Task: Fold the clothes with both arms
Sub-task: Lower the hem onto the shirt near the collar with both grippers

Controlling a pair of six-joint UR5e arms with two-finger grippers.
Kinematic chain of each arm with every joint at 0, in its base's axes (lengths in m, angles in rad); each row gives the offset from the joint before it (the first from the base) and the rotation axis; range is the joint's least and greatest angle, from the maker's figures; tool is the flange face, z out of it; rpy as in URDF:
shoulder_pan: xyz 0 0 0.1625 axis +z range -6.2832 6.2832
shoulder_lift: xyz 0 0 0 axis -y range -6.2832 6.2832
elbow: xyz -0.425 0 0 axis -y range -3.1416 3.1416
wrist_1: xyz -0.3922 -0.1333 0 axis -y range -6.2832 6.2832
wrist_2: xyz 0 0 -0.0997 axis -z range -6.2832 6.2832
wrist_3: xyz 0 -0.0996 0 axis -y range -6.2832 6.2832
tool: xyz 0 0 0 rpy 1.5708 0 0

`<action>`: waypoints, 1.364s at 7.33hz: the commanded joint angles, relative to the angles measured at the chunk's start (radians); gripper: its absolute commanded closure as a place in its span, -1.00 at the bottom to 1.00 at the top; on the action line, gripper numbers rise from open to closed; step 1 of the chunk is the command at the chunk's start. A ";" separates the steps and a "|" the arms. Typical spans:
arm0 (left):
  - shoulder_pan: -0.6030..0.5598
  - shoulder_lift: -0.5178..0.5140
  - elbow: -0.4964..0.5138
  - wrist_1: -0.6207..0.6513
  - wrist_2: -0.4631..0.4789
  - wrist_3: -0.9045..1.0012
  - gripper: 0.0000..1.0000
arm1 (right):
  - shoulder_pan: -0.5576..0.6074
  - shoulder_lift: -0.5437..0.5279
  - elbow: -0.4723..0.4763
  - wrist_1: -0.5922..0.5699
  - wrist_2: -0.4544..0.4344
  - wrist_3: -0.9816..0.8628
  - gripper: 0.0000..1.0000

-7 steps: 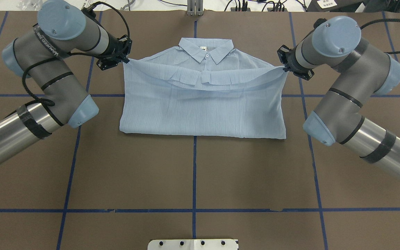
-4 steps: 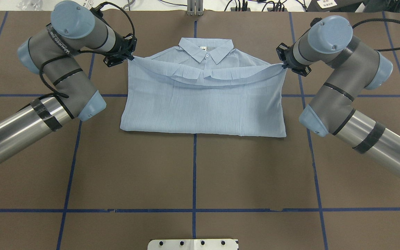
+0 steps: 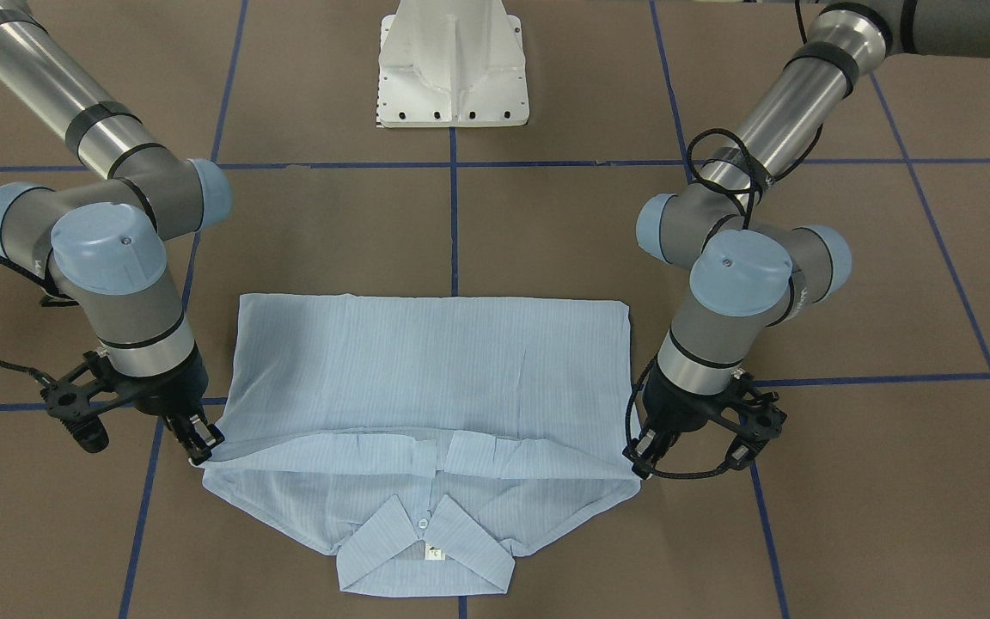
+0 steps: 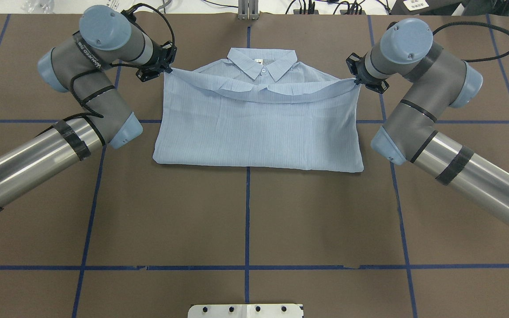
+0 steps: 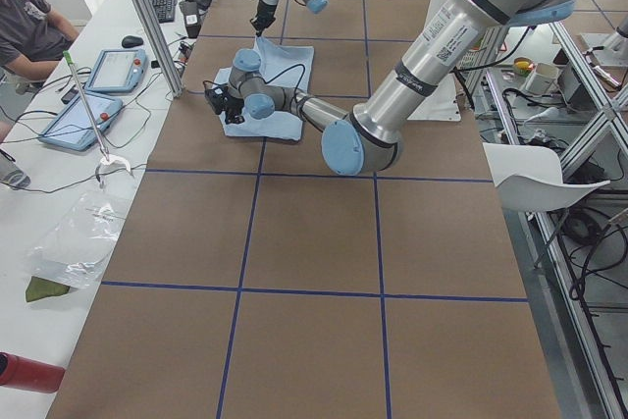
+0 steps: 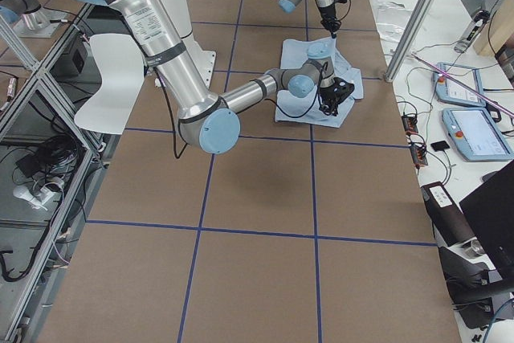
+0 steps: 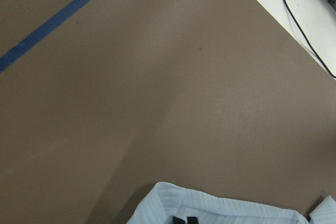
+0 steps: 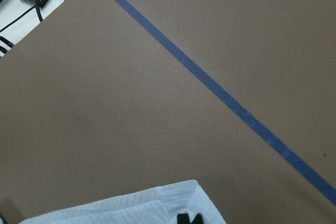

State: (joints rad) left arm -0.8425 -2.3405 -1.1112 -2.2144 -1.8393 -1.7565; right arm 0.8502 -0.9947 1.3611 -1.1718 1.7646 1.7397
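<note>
The shirt (image 4: 254,128) lies flat on the table (image 4: 245,221), its turned-over edge stretched crosswise between the left arm (image 4: 100,48) and right arm (image 4: 413,57), each arm's jaws pinched shut on a corner, the collar (image 4: 263,62) lying just beyond that edge, away from the robot.

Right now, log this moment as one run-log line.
phase: fold in progress | left tool: shut on shirt corner | right tool: shut on opposite corner | held edge: just short of collar, sagging mid-span | collar: uncovered
</note>
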 commanded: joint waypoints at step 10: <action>-0.010 0.052 -0.022 -0.059 0.000 0.049 0.47 | -0.123 -0.254 0.271 0.072 -0.008 0.146 -1.00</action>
State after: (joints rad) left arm -0.8526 -2.2954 -1.1261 -2.2737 -1.8404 -1.7076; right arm 0.7823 -1.1929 1.5812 -1.1025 1.7666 1.8067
